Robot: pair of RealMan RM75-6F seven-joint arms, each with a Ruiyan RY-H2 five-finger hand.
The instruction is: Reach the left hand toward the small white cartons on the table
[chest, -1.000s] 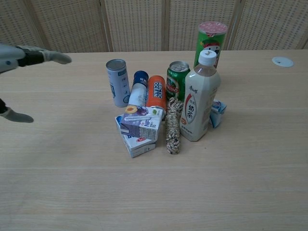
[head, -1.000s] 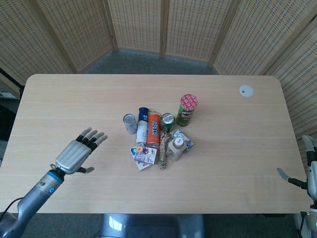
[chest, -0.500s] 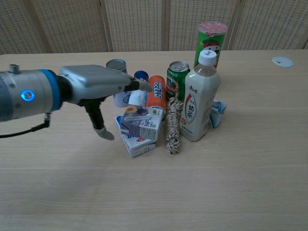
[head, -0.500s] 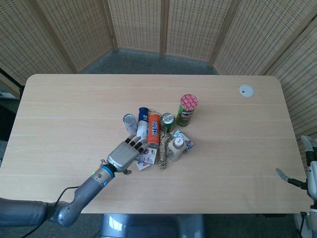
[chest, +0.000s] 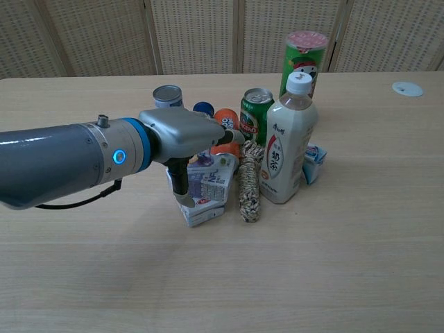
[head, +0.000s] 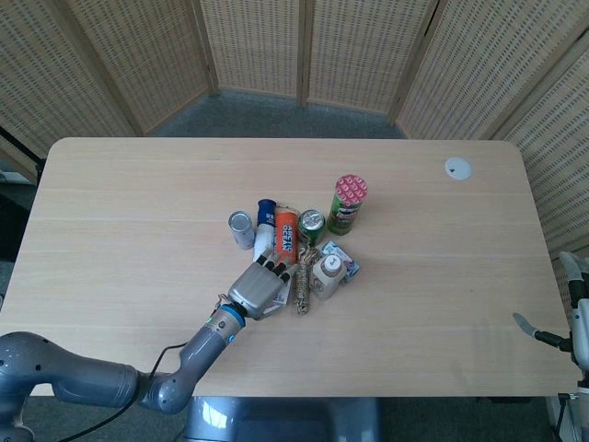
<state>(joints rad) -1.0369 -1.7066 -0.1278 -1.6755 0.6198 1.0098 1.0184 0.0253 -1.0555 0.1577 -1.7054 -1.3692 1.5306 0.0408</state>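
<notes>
Two small white cartons (chest: 209,186) lie stacked in front of the cluster of cans, one atop the other. My left hand (chest: 186,134) hovers flat right over them, fingers stretched toward the cans and thumb hanging down by the cartons' left edge; it holds nothing. In the head view the left hand (head: 261,286) covers most of the cartons (head: 284,293). Another small carton (chest: 314,160) leans behind the milk-tea bottle (chest: 288,142). My right hand (head: 569,327) shows at the table's far right edge, fingers apart and empty.
Behind the cartons stand a silver can (chest: 167,96), a green can (chest: 257,114) and a tall chips tube (chest: 303,60), and an orange can (head: 286,238) lies on its side. A coiled rope (chest: 250,182) lies between cartons and bottle. A white disc (chest: 406,88) sits far right.
My left hand has swept from the table's left side rightward to the cluster and now hovers over the stacked cartons. The right hand has stayed put.
</notes>
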